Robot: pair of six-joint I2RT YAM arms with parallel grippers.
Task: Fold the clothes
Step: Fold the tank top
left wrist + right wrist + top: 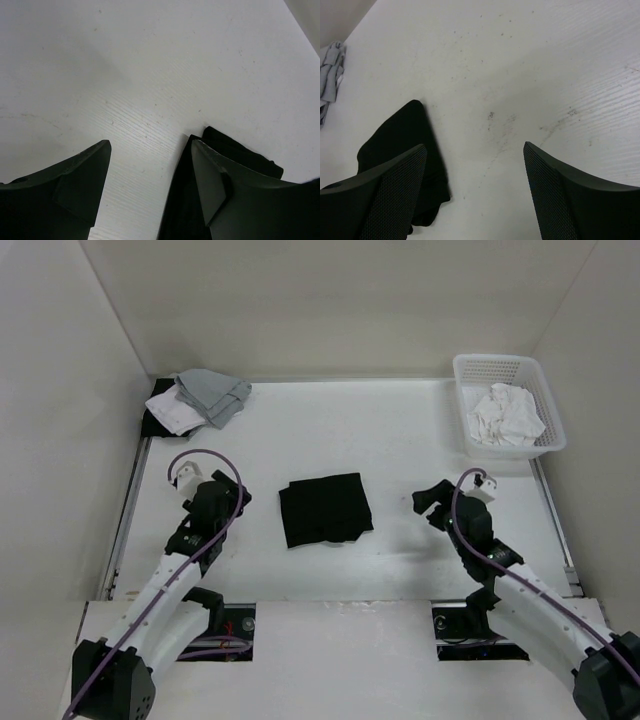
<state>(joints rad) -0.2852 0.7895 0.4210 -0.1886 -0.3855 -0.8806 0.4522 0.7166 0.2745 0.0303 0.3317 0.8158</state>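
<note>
Although the black top (325, 510) is folded into a rough square, its neck opening cannot be made out in any view. It lies flat in the middle of the tabletop (400, 430), between the two arms and apart from both. Its near edge is uneven, with a small lump of fabric sticking out.

The left jaws stand wide apart with nothing showing between them but bare tabletop and a strip of the black top. In the left wrist view one finger (230, 195) covers much of the black top (235, 150), so only a corner and a strip along its edge show. The right jaws are likewise spread wide and hold nothing. In the right wrist view one meshed finger (385, 195) hides the near part of the black top (395, 135), whose far corner shows clearly.

At the far right corner sits a white basket (548, 430) with a crumpled white cloth (508, 415) inside. At the far left corner lies a pile of grey and white clothes (205, 400). It rests partly on something dark at the tabletop's edge, too little of which shows to name. A grey fold (330, 70) of that pile is cut off by the left border of the right wrist view. Both arm bases are cropped by the bottom of the overhead view.
</note>
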